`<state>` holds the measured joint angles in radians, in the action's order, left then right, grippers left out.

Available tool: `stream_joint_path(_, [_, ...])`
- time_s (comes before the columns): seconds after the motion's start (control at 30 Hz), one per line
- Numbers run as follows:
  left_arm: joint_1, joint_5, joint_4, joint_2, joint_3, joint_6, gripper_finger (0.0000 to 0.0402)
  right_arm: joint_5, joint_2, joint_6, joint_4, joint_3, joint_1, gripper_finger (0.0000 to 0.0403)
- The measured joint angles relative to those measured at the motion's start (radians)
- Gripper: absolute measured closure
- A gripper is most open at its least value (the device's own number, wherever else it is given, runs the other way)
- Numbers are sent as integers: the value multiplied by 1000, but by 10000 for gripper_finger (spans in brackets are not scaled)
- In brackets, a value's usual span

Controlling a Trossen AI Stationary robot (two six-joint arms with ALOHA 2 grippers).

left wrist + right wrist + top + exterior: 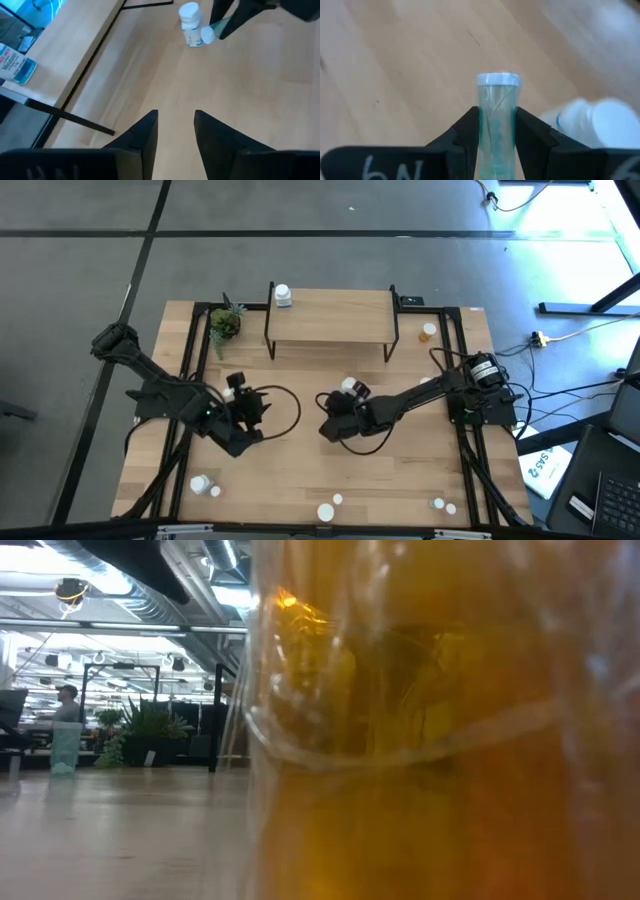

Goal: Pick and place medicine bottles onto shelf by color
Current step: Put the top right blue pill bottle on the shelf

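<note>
1. Wooden tabletop (300, 470) fills most of the high view, with the shelf (330, 313) at the far edge. One white bottle (283, 296) stands at its left end, and a small potted plant (224, 325) sits just left of the shelf. A few loose bottles are scattered along the near edge, like the white-capped ones at (203, 483) and (326, 511), plus an orange one (428, 332) right of the shelf.

2. Low view is pretty much useless for the table: an orange see-through bottle (440, 740) sits right up against the lens and blocks most of it. On the left you get the room behind, with plants and a person (66, 705) far off.

3. Right gripper (497, 125) is mid-table. Its wrist view shows the grip: both fingers are clamped on a pale green bottle (497, 112) with a white cap, held off the wood. Another white bottle (592, 125) stands just beside it, blurry.

4. Left gripper (175, 125) is left of centre, jaws parted with nothing between them, just bare table. Its wrist view looks across at a standing white bottle (190, 22) and the green one's cap (207, 35) in the other arm's fingers.
</note>
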<state>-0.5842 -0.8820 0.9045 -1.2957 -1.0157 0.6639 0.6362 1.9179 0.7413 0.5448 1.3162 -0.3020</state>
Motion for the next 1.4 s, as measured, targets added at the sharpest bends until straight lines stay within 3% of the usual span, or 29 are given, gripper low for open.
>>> stream_joint_path(0.3, [30, -16, 0, 0, 0, -49, 280, 2, -1, -219, -47, 71, -11, 295])
stream_joint_path(0.5, [30, -12, 0, 0, 0, -52, 282, 35, -2, -446, -215, 71, -27, 295])
stream_joint_path(0.73, [30, 78, -27, 0, 0, -131, 280, 36, -2, -648, -391, 72, -31, 295])
stream_joint_path(1.07, [19, 173, -199, 0, 0, -406, 280, 36, -2, -779, -452, 72, -31, 295])
stream_joint_path(1.4, [22, 171, -274, 0, 0, -491, 280, 35, -2, -801, -472, 72, -31, 295])
